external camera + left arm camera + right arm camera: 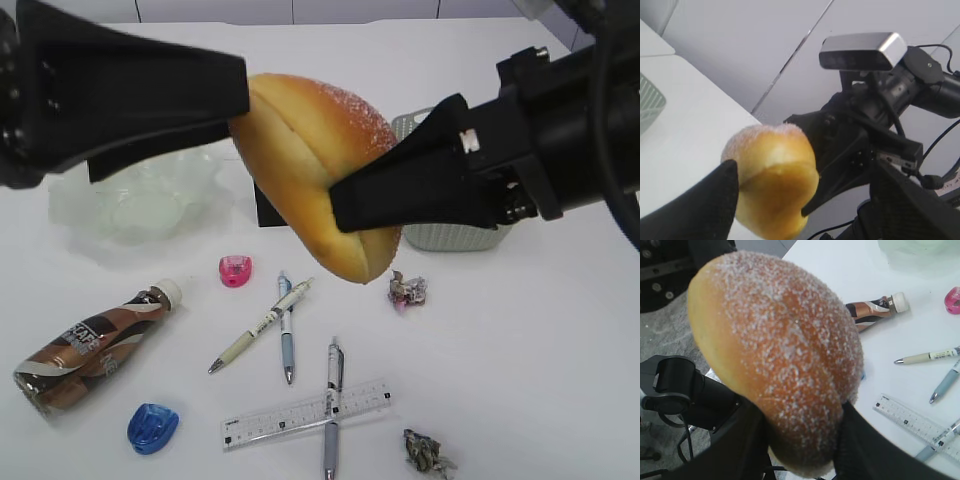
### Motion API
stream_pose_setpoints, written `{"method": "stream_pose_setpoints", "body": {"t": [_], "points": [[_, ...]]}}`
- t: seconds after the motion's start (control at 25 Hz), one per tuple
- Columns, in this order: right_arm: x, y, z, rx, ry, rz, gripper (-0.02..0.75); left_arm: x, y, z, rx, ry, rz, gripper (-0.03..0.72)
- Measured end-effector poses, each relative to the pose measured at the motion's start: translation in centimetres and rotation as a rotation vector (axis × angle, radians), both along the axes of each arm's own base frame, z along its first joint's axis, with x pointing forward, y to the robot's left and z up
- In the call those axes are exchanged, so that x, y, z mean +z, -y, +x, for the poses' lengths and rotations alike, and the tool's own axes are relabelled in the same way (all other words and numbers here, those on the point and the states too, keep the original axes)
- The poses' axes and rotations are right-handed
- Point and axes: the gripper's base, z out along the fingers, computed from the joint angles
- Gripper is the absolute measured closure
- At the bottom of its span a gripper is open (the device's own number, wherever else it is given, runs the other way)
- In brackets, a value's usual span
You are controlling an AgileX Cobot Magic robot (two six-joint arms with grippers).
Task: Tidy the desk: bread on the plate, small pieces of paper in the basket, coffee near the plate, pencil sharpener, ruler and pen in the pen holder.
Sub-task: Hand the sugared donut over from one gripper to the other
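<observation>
A sugar-dusted bread bun (310, 170) hangs high above the table, close to the exterior camera. My right gripper (345, 205) is shut on the bread, which fills its jaws in the right wrist view (800, 440). My left gripper (802, 200) is open around the bread (772, 180); one finger touches it and the other stands well apart. On the table lie a coffee bottle (90, 350), a pink sharpener (236, 270), a blue sharpener (152, 427), a clear ruler (305, 413), three pens (262, 325) and two paper balls (407, 291).
A clear plastic plate (140, 200) sits at the back left. A grey-green basket (450, 238) stands at the back right, partly behind my right arm. A black pen holder (268, 205) is mostly hidden behind the bread. A second paper ball (428, 452) lies at the front edge.
</observation>
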Motion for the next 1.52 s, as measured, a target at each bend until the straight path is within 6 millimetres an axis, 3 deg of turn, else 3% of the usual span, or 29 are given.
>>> {"method": "stream_pose_setpoints", "body": {"t": [0.12, 0.6, 1.04, 1.52], "points": [[0.0, 0.0, 0.0, 0.0, -0.001, 0.002, 0.468, 0.6, 0.2, 0.6, 0.001, 0.019, -0.003, 0.091], [0.0, 0.0, 0.0, 0.0, -0.001, 0.002, 0.468, -1.8, 1.2, 2.3, -0.047, -0.073, 0.014, 0.097], [0.0, 0.0, 0.0, 0.0, -0.001, 0.002, 0.468, -2.5, 1.6, 2.4, -0.119, -0.036, 0.011, 0.098], [0.1, 0.0, 0.0, 0.002, -0.006, 0.009, 0.468, -2.6, 1.6, 2.4, -0.124, 0.011, 0.024, 0.175]]}}
